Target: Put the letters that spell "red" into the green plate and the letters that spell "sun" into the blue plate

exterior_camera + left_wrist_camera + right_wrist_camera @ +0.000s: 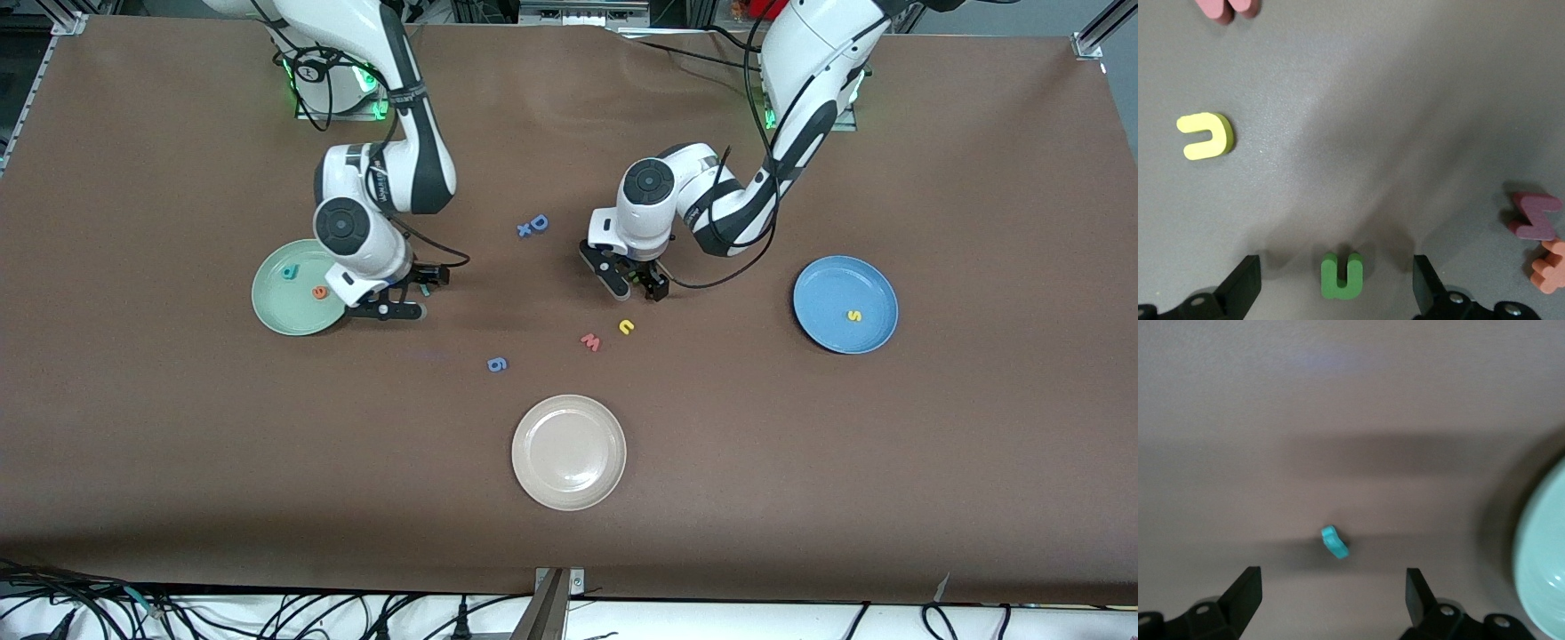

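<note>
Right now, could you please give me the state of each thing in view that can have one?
green plate: holds teal d and orange e
blue plate: holds yellow s
cream plate: on the table
teal r: on table, between open right end effector fingers
green n: on table, between open left end effector fingers
yellow u: on table, unplaced

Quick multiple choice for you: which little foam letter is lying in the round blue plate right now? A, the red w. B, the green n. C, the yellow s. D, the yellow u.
C: the yellow foam s lies alone in the round blue plate, while the yellow foam u is on the bare table by the red foam w, and the green foam n sits on the table between the left gripper's open fingers.
</note>
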`<state>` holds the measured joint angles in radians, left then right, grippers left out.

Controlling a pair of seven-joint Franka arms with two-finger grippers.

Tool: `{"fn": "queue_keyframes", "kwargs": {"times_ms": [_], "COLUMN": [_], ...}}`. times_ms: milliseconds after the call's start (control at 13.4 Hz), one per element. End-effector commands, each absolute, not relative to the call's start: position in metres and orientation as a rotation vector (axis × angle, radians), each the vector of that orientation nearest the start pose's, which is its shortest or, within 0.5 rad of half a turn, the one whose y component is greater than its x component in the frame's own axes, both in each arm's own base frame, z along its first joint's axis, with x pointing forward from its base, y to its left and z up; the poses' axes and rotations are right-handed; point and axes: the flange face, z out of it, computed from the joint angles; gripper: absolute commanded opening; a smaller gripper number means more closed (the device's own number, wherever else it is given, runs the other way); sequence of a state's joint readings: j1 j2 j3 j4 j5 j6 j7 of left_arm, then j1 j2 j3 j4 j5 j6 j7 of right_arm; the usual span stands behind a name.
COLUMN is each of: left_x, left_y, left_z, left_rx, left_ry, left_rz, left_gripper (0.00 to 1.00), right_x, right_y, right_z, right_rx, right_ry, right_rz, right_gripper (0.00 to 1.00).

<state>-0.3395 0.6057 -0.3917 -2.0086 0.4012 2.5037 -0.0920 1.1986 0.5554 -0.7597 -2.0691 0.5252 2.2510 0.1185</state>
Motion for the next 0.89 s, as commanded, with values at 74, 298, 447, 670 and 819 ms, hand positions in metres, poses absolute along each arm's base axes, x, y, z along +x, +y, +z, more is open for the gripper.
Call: {"fn": "queue_keyframes", "kwargs": {"times_ms": [74,298,447,670,819], "left_x": [0.436,0.438,0.437,0.435,0.433], "left_y": [-0.387,-0.386,-0.387,-0.387,-0.389], "left_z": [0.176,0.178,0.177,0.174,0.173], "left_rx": [-2.766,-2.769,-2.769,-2.774,-2.776], "left_ry": [1.387,1.382,1.382,1.375,1.370], "left_rz": [0.012,0.007,0.009,0.020,0.022], "left_gripper": [1.00,1.00,1.00,1.00,1.00], "right_x": [0.502,0.501,0.498,0.497,0.493], "right_y": [0.261,0.253,0.250,0.250,0.257], "right_z": [0.195,0.188,0.184,0.181,0.177], "right_rx": [-3.186,-3.188,-3.190,-3.192,-3.174], "right_ry": [-0.065,-0.019,-0.008,-0.008,0.004], "right_rz": [0.205,0.225,0.233,0.228,0.226], "right_gripper": [0.94,0.91,0.91,0.72,0.67]}}
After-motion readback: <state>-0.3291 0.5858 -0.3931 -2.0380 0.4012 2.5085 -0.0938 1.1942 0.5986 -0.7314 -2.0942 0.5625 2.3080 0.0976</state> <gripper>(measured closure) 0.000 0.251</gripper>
